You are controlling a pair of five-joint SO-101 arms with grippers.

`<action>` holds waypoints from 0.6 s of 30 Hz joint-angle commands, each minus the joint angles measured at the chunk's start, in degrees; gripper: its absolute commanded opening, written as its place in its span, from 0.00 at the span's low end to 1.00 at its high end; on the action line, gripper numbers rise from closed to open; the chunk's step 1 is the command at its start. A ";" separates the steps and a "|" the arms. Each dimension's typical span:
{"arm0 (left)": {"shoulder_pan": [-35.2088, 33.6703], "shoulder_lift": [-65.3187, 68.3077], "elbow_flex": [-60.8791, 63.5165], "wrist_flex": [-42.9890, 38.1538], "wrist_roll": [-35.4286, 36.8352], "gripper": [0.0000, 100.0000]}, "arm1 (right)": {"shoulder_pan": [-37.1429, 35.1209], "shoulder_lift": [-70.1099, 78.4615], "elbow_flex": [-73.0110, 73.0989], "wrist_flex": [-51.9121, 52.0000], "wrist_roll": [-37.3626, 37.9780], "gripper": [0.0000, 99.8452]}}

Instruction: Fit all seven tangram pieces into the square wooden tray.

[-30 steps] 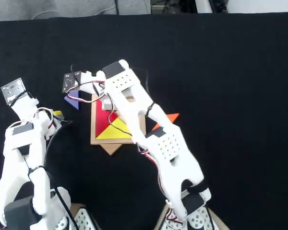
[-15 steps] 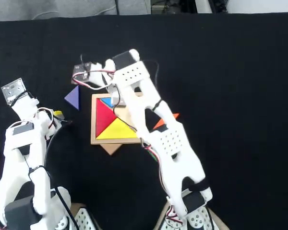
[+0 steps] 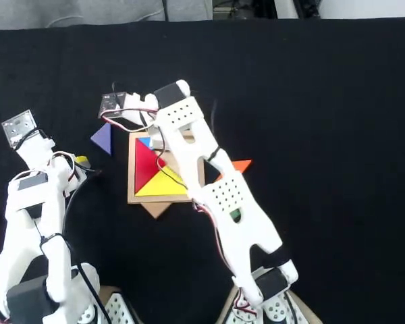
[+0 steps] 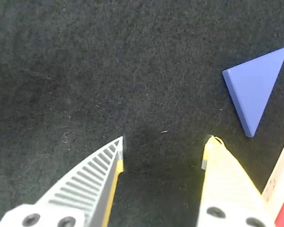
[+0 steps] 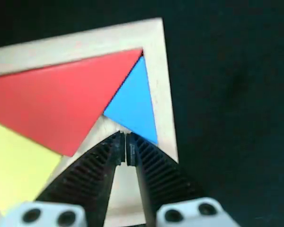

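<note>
Black counter [image 3: 324,101], wooden tray [image 3: 131,169] nearer its left edge.
Red triangle [image 3: 146,166] and blue triangle [image 5: 132,106] lie inside; right gripper [image 5: 126,142] fingers together at the blue one; left gripper [image 4: 163,146] fingers apart near the purple triangle [image 4: 253,87].

Right gripper [image 5: 123,140]: black fingers pressed together, nothing between them. Tips hang over bare tray floor at the blue triangle's [image 5: 135,106] edge. Blue triangle sits in a corner of the wooden tray [image 5: 85,40], flush against the red triangle [image 5: 61,109]. Yellow piece [image 5: 14,170] adjoins the red. Black cloth [image 5: 227,94] lies beyond the rim.
</note>
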 commanded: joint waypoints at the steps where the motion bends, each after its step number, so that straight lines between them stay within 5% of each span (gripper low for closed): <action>1: 0.48 -0.70 -0.48 -1.14 -0.62 0.27 | -2.20 -0.22 -6.02 2.46 -0.62 0.01; 10: 0.48 -0.70 -0.48 -1.14 -0.62 0.27 | 0.18 -4.44 -8.57 4.13 -1.32 0.01; 18: 0.48 -0.70 -0.48 -1.14 -0.62 0.27 | 4.92 -30.37 7.69 4.22 -9.05 0.01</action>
